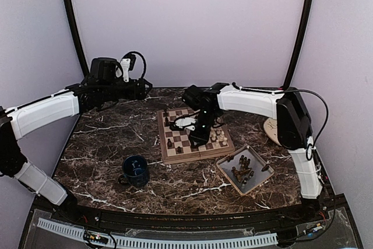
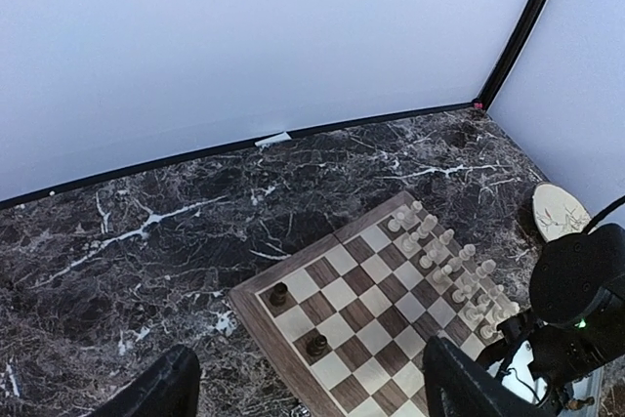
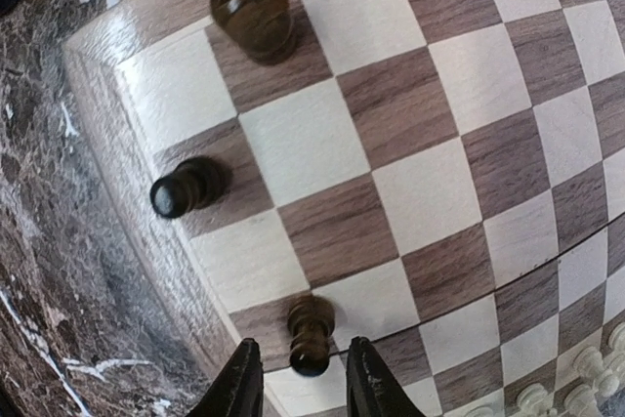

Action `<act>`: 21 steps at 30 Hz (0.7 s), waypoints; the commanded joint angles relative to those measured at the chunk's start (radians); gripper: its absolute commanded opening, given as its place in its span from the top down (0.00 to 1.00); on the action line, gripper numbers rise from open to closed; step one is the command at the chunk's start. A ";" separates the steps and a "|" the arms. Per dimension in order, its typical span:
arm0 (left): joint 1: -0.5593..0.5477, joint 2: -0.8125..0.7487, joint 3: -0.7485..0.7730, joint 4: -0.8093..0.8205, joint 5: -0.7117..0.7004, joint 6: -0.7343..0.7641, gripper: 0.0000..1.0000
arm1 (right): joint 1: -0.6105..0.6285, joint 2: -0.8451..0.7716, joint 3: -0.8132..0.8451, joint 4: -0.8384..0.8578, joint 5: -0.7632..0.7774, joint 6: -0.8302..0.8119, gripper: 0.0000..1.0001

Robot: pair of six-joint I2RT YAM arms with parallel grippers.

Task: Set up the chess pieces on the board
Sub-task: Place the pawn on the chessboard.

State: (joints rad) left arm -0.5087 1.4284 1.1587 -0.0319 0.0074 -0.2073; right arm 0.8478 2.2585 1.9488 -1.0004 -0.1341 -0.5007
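Loosely, right gripper [image 3: 303, 349] brackets dark piece [image 3: 311, 329] at board [image 3: 98, 104] edge; left gripper [image 2: 308, 349] spread.

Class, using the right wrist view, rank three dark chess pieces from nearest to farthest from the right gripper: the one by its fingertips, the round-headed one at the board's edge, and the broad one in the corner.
1. Dark piece between the open fingers of the right gripper, bottom of view.
2. Round-headed dark piece, left, mid-height.
3. Broad dark piece, top, farthest.
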 commanded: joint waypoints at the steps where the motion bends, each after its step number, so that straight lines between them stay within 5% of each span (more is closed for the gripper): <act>1: 0.001 0.037 0.045 -0.029 0.055 0.020 0.24 | -0.019 -0.138 -0.081 0.052 -0.018 0.005 0.69; 7: -0.021 0.159 0.177 -0.200 0.121 0.125 0.33 | -0.105 -0.371 -0.327 0.158 -0.058 0.032 0.68; 18: -0.285 0.392 0.465 -0.550 0.127 0.280 0.43 | -0.409 -0.820 -0.902 0.543 -0.195 0.080 0.65; 21: -0.340 0.453 0.516 -0.609 0.091 0.317 0.44 | -0.493 -0.877 -0.952 0.598 -0.248 0.083 0.65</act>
State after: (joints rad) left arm -0.8097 1.8317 1.6085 -0.4858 0.1196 0.0425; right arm 0.4438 1.4502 1.0599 -0.5697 -0.2787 -0.4431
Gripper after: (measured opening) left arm 0.563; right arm 0.350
